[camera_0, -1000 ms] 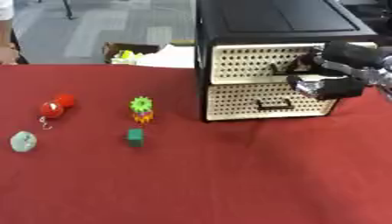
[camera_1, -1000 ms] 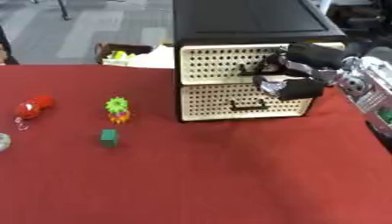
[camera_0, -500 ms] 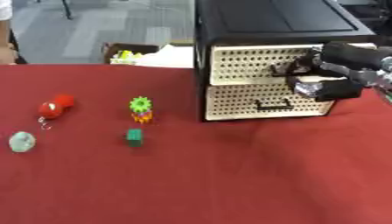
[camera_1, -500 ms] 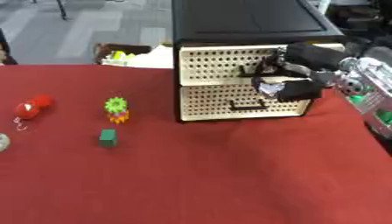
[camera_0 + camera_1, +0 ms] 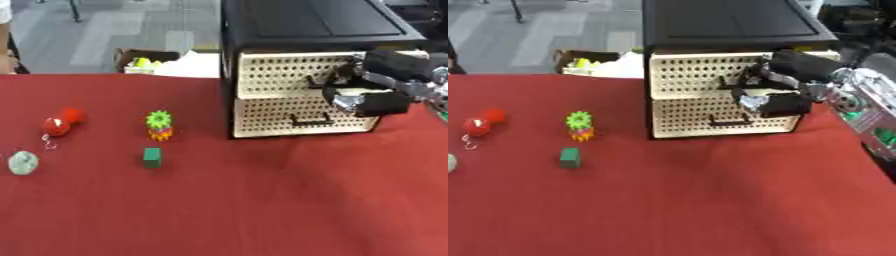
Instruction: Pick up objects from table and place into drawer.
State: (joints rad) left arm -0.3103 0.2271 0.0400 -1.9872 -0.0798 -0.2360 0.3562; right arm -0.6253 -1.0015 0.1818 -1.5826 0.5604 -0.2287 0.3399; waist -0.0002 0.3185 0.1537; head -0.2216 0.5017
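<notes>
**Left eye view: right hand at upper drawer front, objects on the cloth**

Left eye view, L to R. Pale grey-green roundish thing [image 5: 24, 163] lies nearest the left edge of the red table [image 5: 227, 210]. Just up and right of it, a red toy [image 5: 61, 121] w/ a small white patch and a thin hook or ring hanging below it. Further right, approx mid-left of the table, a green-and-orange gear-like piece [image 5: 158, 125] stands upright, green spiky top over an orange base. Just in front of it, apart, not touching, a small green block [image 5: 152, 157].

At the far edge behind the table, a cardboard box [image 5: 145, 60] w/ sth yellow-green inside; can't make out more.

Right half: black cabinet [image 5: 306, 30] sits on the table at the back, w/ two cream perforated drawers stacked. Upper drawer [image 5: 280, 75] and lower drawer [image 5: 280, 116] both look closed, fronts flush or nearly so. Lower drawer has a dark handle [image 5: 311, 120] in its middle, untouched.

Right hand [image 5: 360, 94] comes in from the right edge, black w/ silver joints, and is up against the upper drawer's front at its right half. Fingers are curled toward the front around where the upper handle sits; whether they actually hook it, cannot tell. Handle itself is mostly hidden by the hand. In the right eye view, silver forearm parts w/ green bits show at the right edge.

Left hand shows in neither view.
</notes>
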